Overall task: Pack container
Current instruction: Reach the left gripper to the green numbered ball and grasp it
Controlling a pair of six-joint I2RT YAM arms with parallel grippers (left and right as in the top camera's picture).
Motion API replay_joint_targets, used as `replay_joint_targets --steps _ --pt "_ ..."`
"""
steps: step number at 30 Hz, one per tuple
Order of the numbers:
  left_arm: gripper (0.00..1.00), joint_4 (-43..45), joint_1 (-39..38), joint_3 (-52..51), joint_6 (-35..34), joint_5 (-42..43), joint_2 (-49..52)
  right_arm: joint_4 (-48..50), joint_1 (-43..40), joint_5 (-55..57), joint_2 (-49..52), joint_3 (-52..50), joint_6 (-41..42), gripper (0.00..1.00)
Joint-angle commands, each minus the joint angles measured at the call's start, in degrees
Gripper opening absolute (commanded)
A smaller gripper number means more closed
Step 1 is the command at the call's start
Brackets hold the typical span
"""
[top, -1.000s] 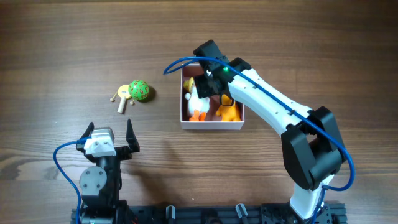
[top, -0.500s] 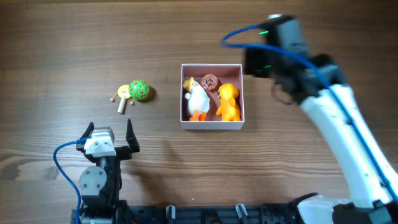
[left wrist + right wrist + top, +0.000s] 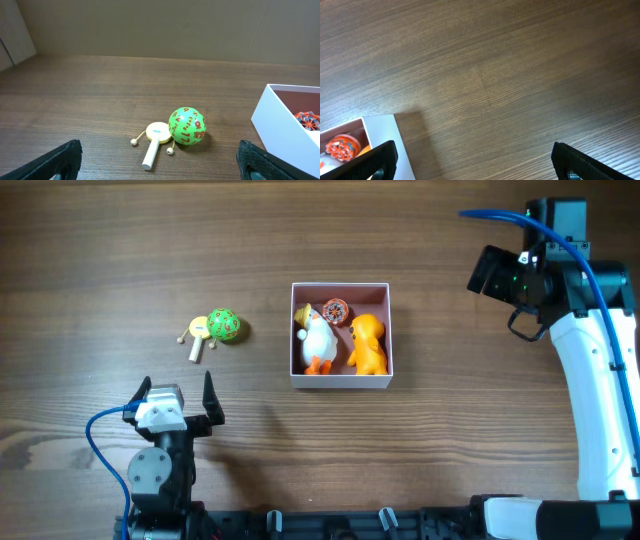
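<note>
The container (image 3: 340, 380), a small white box with a pink inside, stands mid-table. In it are a white duck (image 3: 317, 340), an orange duck (image 3: 368, 345) and a red-orange wheel toy (image 3: 337, 310). A green ball (image 3: 224, 325) and a yellow paddle drum (image 3: 197, 335) lie to its left; they also show in the left wrist view, the ball (image 3: 187, 126) and the drum (image 3: 155, 141). My left gripper (image 3: 178, 408) is open and empty near the front edge. My right gripper (image 3: 488, 272) is open and empty, well to the right of the container.
The left wrist view shows the container's white wall (image 3: 275, 117) at the right. The right wrist view shows its corner (image 3: 382, 137) at the lower left with the wheel toy (image 3: 342, 145) inside, and bare wood elsewhere.
My right arm has lifted out of the container and swung away to the right, empty. The wheel toy now lies uncovered in the box. The left arm has not moved.
</note>
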Motion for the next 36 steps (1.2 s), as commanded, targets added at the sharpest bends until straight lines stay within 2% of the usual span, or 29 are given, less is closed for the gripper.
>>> replay_joint_targets --steps 1,9,10,13,17,20,22,26,29,34,36 --pt "1.0 0.2 0.31 -0.42 0.92 0.94 -0.52 0.15 0.02 -0.96 0.55 0.11 0.46 1.0" --pt "1.0 0.35 0.31 -0.42 0.9 1.05 -0.52 0.17 0.02 -0.94 0.55 0.11 0.44 1.0" --pt "1.0 0.63 0.2 -0.42 0.61 3.72 -0.52 0.15 0.02 -0.96 0.55 0.11 0.46 1.0" --pt "1.0 1.09 0.09 -0.42 -1.07 19.3 -0.52 0.15 0.02 -0.96 0.55 0.11 0.44 1.0" --pt "1.0 1.25 0.11 -0.42 -1.07 32.79 -0.52 0.15 0.02 -0.96 0.55 0.11 0.44 1.0" --pt "1.0 1.36 0.09 -0.42 -1.09 39.06 -0.5 0.15 0.02 -0.94 0.55 0.11 0.46 1.0" --pt "1.0 3.74 0.11 -0.39 -1.14 47.54 -0.5 0.15 0.02 -0.96 0.55 0.11 0.44 1.0" --pt "1.0 3.34 0.11 2.32 -11.02 45.22 0.26 0.15 0.02 -0.96 0.55 0.11 0.44 1.0" --pt "1.0 1.03 0.11 9.14 -12.66 42.95 4.52 0.15 0.02 -0.94 0.55 0.11 0.44 1.0" --pt "1.0 -14.91 0.11 28.48 -12.17 34.86 21.46 0.17 0.02 -0.94 0.55 0.11 0.44 1.0" --pt "1.0 -23.93 0.11 41.24 -12.04 31.82 34.12 0.17 0.02 -0.96 0.55 0.11 0.46 1.0"
